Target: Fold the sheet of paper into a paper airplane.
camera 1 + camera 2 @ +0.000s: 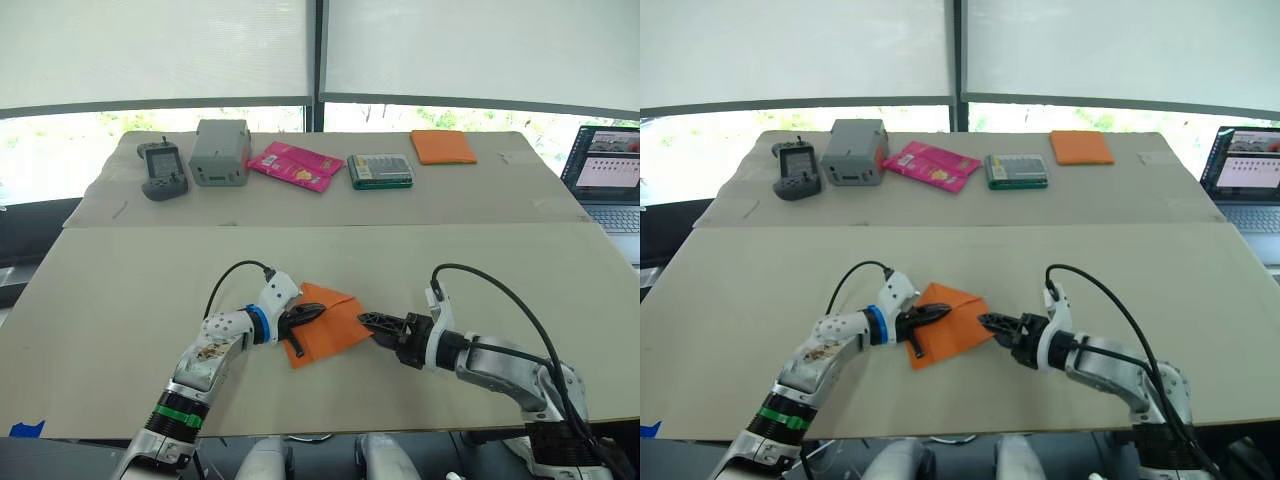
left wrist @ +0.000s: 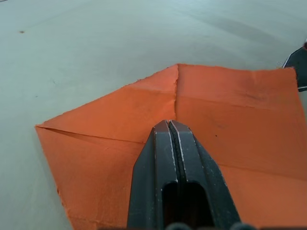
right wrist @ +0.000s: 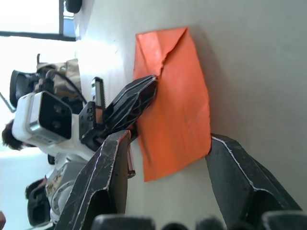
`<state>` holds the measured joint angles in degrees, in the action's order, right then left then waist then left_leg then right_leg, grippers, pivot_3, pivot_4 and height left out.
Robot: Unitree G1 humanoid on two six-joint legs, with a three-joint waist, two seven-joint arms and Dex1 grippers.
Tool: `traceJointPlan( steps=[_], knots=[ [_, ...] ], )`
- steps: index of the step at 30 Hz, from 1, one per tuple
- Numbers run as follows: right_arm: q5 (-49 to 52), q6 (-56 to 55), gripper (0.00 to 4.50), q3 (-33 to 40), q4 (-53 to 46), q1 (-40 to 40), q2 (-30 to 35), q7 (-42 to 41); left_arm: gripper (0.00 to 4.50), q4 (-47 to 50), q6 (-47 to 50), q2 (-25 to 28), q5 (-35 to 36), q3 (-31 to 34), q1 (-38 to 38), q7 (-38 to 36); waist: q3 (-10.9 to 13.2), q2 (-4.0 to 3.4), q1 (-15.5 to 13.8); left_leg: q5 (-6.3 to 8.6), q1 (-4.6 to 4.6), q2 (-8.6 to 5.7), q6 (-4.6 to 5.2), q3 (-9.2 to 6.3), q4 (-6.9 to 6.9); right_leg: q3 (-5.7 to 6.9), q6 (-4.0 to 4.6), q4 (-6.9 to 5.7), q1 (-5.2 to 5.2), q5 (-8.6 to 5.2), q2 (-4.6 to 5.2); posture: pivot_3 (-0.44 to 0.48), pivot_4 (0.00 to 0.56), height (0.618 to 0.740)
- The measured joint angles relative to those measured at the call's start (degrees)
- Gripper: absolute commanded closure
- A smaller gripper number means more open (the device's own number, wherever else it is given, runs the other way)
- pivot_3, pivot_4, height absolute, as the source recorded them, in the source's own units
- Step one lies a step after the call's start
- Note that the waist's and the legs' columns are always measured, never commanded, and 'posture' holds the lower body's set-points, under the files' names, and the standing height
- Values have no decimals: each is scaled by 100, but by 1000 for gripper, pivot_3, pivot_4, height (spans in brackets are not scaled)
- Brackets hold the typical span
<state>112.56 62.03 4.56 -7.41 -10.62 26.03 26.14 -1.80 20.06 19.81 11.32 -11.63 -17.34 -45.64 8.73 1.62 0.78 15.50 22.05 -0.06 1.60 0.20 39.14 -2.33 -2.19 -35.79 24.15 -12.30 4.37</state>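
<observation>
Near the table's (image 1: 120, 290) front edge, the left gripper (image 1: 308, 315) presses its closed fingers flat on the paper (image 1: 335, 325), pinning folded flaps. The right gripper (image 1: 372, 322), open, sits at its edge; next, I'd judge, it must lift that side into another fold.

A lab or office: long grey bench (image 1: 120, 290) under blinded windows (image 1: 160, 50), an open laptop (image 1: 605, 175), a grey device box (image 1: 220, 152).
</observation>
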Motion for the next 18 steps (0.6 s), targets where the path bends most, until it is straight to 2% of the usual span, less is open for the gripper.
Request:
traceJointPlan(
  steps=[6,12,18],
  knots=[
    [-284,-70,4460,-204,24,-203,135,-397,4500,-1,-1,-2,-1,0,-4,2,0,0,-5,0,4,0,1,0,0,1,0,2,2,0,1,0,150,740],
    [-1001,100,4488,-487,-289,-346,380,-1338,4500,-2,-2,13,0,18,-3,3,0,0,-3,1,5,1,2,-1,0,1,0,3,5,0,0,0,150,740],
    [-2557,179,4488,-1026,-722,-552,516,-2766,4500,-3,-2,26,2,26,-4,2,0,0,-5,2,5,1,3,-2,0,4,0,4,5,0,-2,0,150,740]
  ],
)
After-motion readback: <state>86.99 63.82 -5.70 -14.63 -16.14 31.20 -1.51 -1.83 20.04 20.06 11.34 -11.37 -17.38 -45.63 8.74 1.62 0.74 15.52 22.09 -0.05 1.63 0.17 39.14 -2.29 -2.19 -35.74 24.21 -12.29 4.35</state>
